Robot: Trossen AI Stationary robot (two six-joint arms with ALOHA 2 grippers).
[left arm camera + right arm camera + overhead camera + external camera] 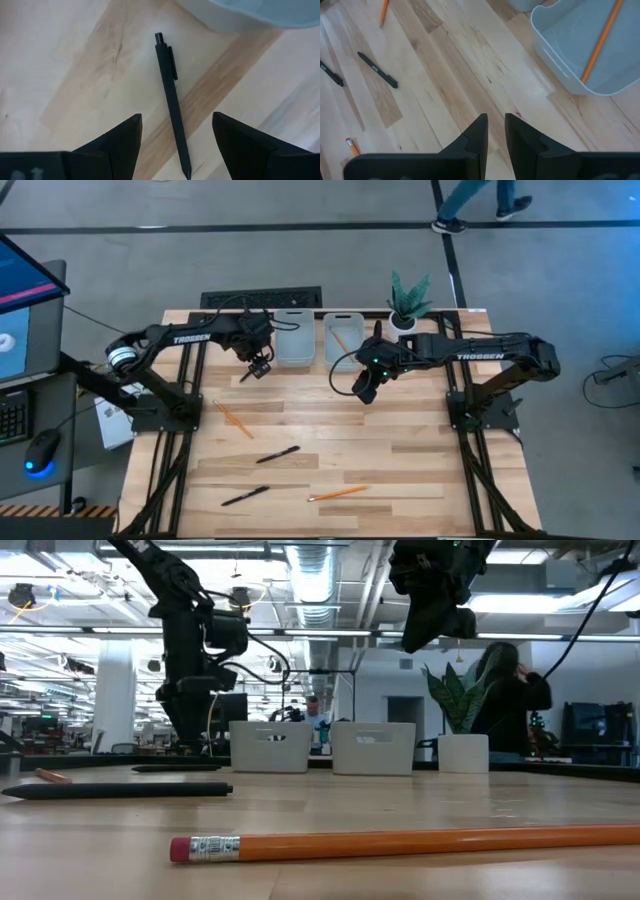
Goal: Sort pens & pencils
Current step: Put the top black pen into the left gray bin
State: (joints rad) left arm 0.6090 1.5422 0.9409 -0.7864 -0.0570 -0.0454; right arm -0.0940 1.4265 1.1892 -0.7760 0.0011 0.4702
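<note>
A black pen point(170, 85) lies flat on the wooden table, just in front of the left grey tray point(293, 352). My left gripper point(176, 135) hangs over it, pointing down and open, with one finger on each side of the pen's lower half and no touch that I can see. My right gripper point(365, 390) hovers above the table in front of the right grey tray point(555, 65); its fingers stand a narrow gap apart with nothing between them. An orange pencil point(602, 40) lies slanted in that tray. On the near half of the table lie two pens point(277, 455) point(245, 496) and two pencils point(233, 418) point(337, 493).
A potted plant point(408, 305) stands at the table's far right, next to the right tray. The two trays sit side by side at the far edge. A desk with a monitor and a mouse stands off the table's left side. A person walks beyond the far edge.
</note>
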